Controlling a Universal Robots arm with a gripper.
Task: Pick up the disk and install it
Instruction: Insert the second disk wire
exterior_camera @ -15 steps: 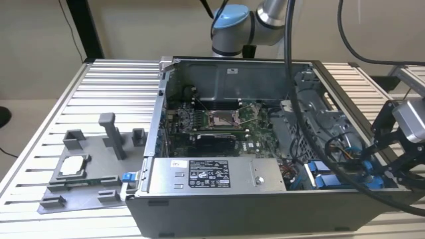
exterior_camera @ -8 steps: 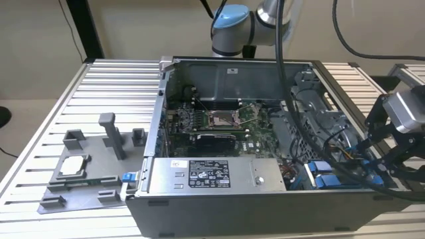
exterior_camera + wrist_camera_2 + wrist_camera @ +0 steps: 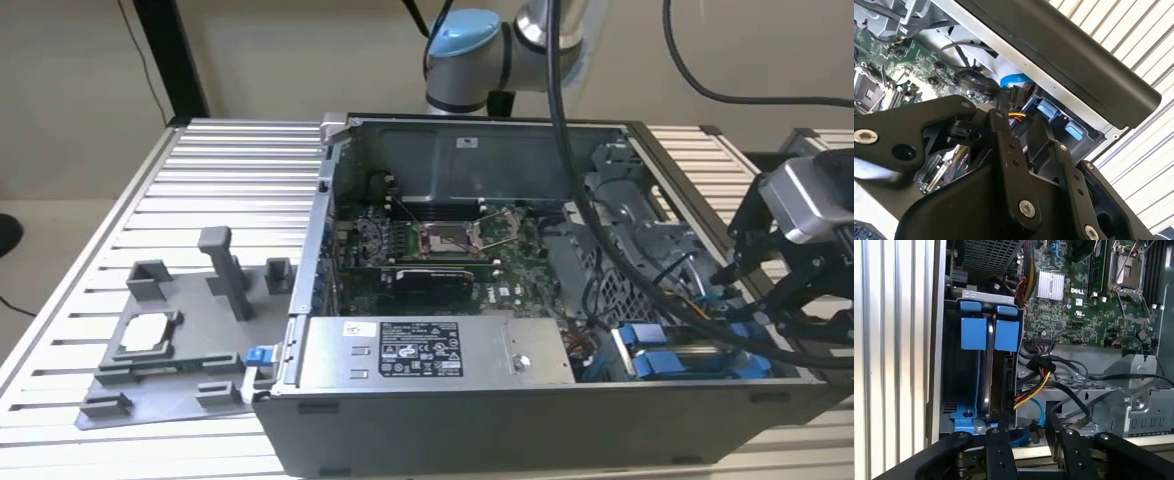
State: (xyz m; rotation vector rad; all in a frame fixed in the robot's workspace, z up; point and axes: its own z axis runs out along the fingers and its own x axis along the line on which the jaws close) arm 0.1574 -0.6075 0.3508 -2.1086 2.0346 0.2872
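Note:
The disk (image 3: 988, 371) stands on edge in the drive bay at the open computer case's corner. Its thin silver edge runs between two blue bracket tabs (image 3: 974, 333). In the exterior view the blue brackets (image 3: 663, 362) sit in the case's near corner on that view's right. My gripper (image 3: 1029, 452) hovers just outside the bay, its black fingers (image 3: 999, 452) spread apart with nothing between them. In the exterior view the gripper (image 3: 770, 310) hangs over the case's right wall, just above the brackets. The second wrist view looks past the gripper (image 3: 1026, 147) at the blue tabs (image 3: 1046, 107).
A bundle of red, yellow and black cables (image 3: 1039, 382) lies right beside the bay. The motherboard (image 3: 441, 250) and a long grey box (image 3: 414, 350) fill the case. A grey fixture tray (image 3: 174, 400) holding a small square chip (image 3: 147, 335) rests on the slatted table (image 3: 227, 170).

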